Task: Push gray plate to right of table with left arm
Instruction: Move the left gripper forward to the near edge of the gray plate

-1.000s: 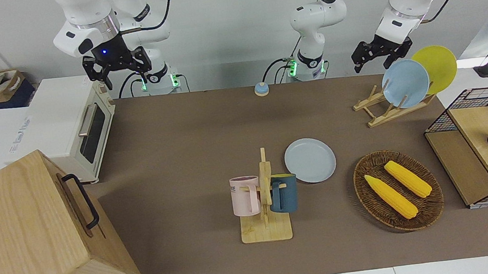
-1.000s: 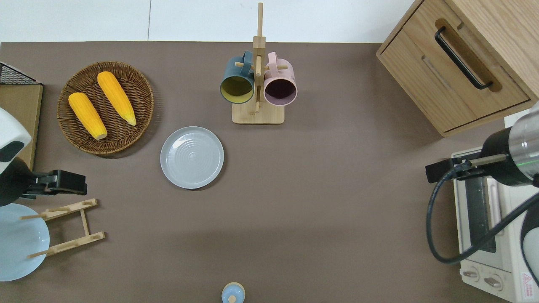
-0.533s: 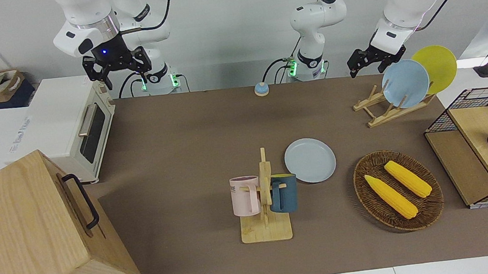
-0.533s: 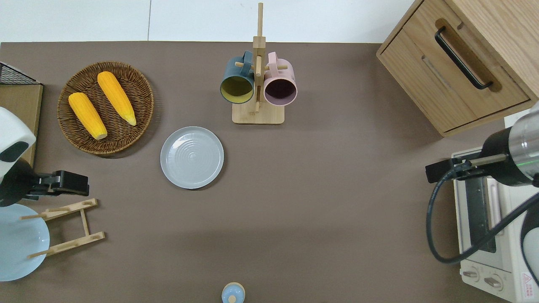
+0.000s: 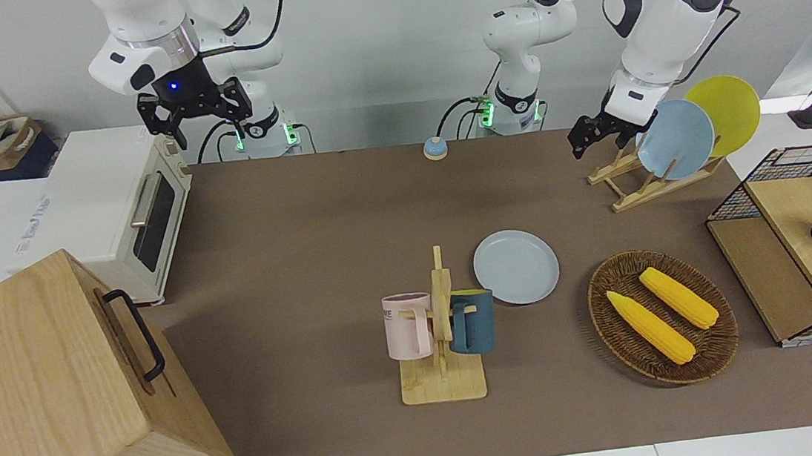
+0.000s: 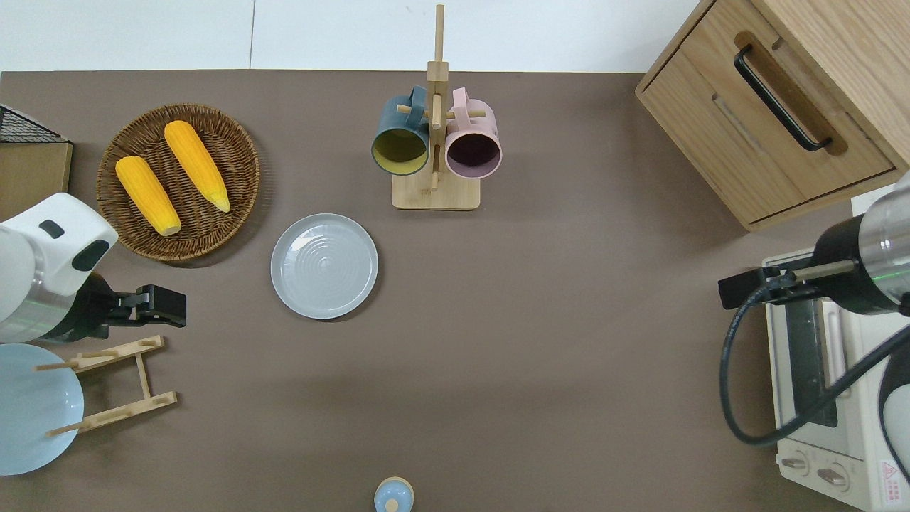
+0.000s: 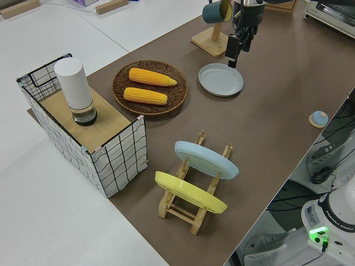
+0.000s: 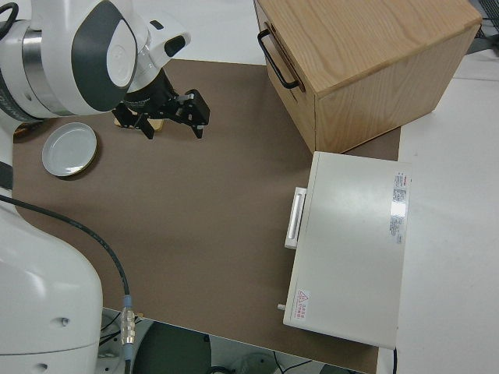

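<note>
The gray plate point(image 6: 324, 266) lies flat on the desk point(image 6: 540, 341), between the corn basket point(image 6: 178, 182) and the mug rack point(image 6: 435, 153). The left claw point(image 6: 165, 310) hangs over bare desk beside the wooden plate rack point(image 6: 114, 387), apart from the plate; it stands wide open. The right arm is parked, its claw point(image 8: 170, 111) spread wide and empty

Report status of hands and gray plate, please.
Left hand in air over bare table, apart from gray plate. Right arm parked. Plate flat, untouched. Mug rack close by.
</note>
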You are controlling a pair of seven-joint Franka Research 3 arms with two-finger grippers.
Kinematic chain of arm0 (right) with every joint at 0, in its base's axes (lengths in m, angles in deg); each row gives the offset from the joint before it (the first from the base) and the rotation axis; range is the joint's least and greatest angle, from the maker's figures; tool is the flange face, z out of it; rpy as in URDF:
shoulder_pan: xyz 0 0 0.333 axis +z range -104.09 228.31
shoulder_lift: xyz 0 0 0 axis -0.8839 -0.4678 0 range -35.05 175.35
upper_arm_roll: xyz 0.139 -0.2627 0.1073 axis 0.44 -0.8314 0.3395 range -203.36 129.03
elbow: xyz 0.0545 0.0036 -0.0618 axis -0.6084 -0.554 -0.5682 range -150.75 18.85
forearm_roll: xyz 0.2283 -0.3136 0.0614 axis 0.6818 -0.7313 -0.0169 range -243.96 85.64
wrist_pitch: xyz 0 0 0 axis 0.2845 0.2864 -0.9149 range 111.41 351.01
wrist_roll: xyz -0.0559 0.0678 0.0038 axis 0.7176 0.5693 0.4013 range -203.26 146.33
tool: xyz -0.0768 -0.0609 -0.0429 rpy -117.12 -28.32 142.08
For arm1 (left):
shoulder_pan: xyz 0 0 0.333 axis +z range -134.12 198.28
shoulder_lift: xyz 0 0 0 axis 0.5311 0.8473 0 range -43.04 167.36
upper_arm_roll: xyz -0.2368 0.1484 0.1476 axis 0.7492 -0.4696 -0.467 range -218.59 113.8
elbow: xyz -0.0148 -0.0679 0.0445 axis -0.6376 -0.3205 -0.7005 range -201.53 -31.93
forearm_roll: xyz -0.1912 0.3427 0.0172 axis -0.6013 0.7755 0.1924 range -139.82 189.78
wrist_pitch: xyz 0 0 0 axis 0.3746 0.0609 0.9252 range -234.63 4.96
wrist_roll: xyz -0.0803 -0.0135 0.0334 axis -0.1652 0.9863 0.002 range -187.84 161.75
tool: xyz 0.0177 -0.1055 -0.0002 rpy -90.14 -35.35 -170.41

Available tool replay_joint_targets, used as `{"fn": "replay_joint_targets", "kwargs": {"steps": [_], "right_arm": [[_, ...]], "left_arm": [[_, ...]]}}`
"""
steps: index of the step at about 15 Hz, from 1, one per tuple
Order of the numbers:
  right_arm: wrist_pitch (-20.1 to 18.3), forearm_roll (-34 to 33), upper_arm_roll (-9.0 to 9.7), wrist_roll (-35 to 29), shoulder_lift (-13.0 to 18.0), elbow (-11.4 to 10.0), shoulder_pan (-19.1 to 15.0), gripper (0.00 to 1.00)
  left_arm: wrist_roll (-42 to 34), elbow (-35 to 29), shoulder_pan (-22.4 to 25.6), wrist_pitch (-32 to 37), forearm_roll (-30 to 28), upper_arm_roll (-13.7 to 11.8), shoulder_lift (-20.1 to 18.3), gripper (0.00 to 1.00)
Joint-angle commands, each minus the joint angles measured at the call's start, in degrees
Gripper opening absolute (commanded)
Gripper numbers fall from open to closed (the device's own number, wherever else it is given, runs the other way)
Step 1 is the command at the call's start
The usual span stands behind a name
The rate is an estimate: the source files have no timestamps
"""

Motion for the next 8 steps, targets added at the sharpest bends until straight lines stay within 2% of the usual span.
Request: {"fn": "replay_joint_targets", "kwargs": {"steps": [1,3,8], "right_arm": [[-0.85,0.59,0.86,-0.05,0.17,0.46,-1.16,0.983],[-0.85,0.59,0.86,-0.05,0.17,0.46,-1.16,0.983],[-0.85,0.59,0.86,-0.14,0.17,0.46,-1.16,0.983]], "left_arm": [[1.71,-8.06,-0.73,-7.62,-1.06,-0.22,-2.94,0.99],[2.93,-10.79,-0.73,-11.49,-1.41,-0.22,-3.3,0.99],[15.74,-17.13,-4.06,-21.86,-1.77,0.31,-3.21,0.99]]}}
